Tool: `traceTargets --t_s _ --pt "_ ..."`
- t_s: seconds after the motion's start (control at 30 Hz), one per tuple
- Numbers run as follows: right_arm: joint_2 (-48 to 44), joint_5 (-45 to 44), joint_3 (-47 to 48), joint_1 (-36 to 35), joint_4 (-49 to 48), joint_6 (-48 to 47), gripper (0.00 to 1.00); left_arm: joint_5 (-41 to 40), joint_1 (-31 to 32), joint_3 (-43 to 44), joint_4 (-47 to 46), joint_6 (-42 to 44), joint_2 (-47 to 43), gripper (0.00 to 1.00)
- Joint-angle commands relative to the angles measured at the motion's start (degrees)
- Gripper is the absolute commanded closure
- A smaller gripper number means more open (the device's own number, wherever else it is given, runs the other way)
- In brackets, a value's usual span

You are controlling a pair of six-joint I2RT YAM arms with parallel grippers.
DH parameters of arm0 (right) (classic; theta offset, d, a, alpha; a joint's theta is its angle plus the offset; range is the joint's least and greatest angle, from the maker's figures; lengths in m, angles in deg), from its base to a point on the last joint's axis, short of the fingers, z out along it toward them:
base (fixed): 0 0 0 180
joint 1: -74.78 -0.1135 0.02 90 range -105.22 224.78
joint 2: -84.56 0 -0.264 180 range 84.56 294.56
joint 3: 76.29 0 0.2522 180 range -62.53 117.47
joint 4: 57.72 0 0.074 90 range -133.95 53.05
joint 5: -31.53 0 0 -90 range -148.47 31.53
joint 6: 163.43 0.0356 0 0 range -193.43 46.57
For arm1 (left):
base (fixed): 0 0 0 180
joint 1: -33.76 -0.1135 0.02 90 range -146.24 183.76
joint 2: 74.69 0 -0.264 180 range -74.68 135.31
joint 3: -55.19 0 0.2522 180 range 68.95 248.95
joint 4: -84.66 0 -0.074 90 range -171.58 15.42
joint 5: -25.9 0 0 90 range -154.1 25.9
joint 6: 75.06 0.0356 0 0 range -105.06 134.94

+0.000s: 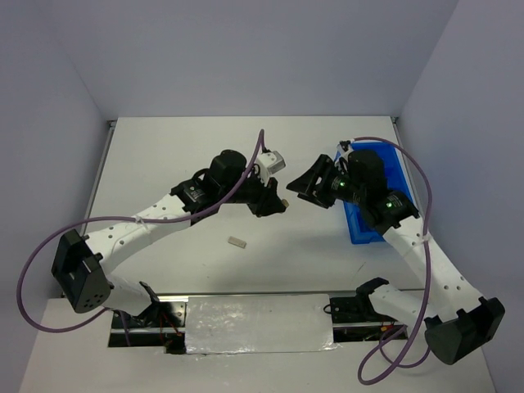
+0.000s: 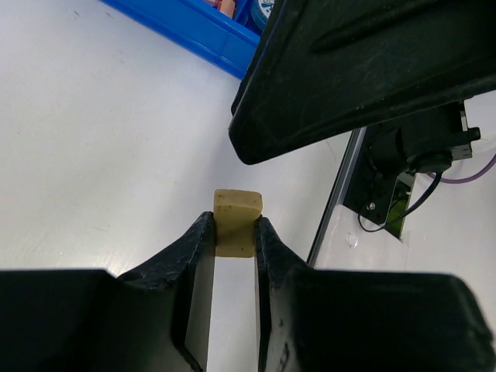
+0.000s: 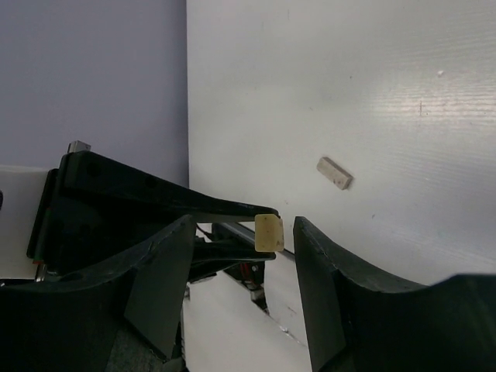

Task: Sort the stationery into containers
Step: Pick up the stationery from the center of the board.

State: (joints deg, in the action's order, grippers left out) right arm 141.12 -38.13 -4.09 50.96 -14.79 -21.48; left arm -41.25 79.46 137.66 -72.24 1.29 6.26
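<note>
My left gripper [image 1: 281,203] is shut on a tan eraser block [image 1: 286,201] and holds it above the middle of the table. The left wrist view shows the block [image 2: 236,217] pinched at the tips of that gripper [image 2: 235,226]. My right gripper [image 1: 304,187] is open and faces it. In the right wrist view the block [image 3: 269,232] sits between the open jaws of my right gripper [image 3: 244,232], touching neither. A second tan eraser [image 1: 237,241] lies on the table; it also shows in the right wrist view [image 3: 335,173]. The blue tray [image 1: 366,231] lies at the right, mostly hidden under my right arm.
In the left wrist view the tray's wall [image 2: 194,31] shows at the top, with a pink stick [image 2: 228,6] and a blue-white disc [image 2: 263,8] inside. A metal rail runs along the table's near edge [image 2: 335,201]. Walls stand close on three sides.
</note>
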Motion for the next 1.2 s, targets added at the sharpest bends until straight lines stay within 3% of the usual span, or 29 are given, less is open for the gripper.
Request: traceTargets --t_s 0.0,0.53,0.67,1.1,1.13,1.17 --pt "1.09 0.75 3.52 -0.53 0.34 -1.93 0.39 1.58 0.27 2.4 -1.61 1.34 -0.09 1.0" --pt "7.34 5.33 6.52 -6.42 5.63 -8.0 0.49 0.09 0.27 2.75 -2.31 1.61 -0.79 0.97" --pt "7.69 5.68 6.25 -6.68 6.86 -8.44 0.57 -1.31 0.27 2.57 -2.22 1.78 -1.4 0.96" --pt "9.1 6.12 6.78 -6.68 11.7 -11.34 0.58 -5.97 0.27 2.13 -2.05 2.49 -3.34 0.95" --pt "8.84 6.2 6.43 -6.68 11.27 -11.16 0.6 -6.06 0.27 2.13 -2.05 2.49 -3.43 0.94" --pt "8.75 6.73 6.17 -6.68 11.0 -10.81 0.69 -6.15 0.36 2.05 -2.05 2.49 -3.6 0.94"
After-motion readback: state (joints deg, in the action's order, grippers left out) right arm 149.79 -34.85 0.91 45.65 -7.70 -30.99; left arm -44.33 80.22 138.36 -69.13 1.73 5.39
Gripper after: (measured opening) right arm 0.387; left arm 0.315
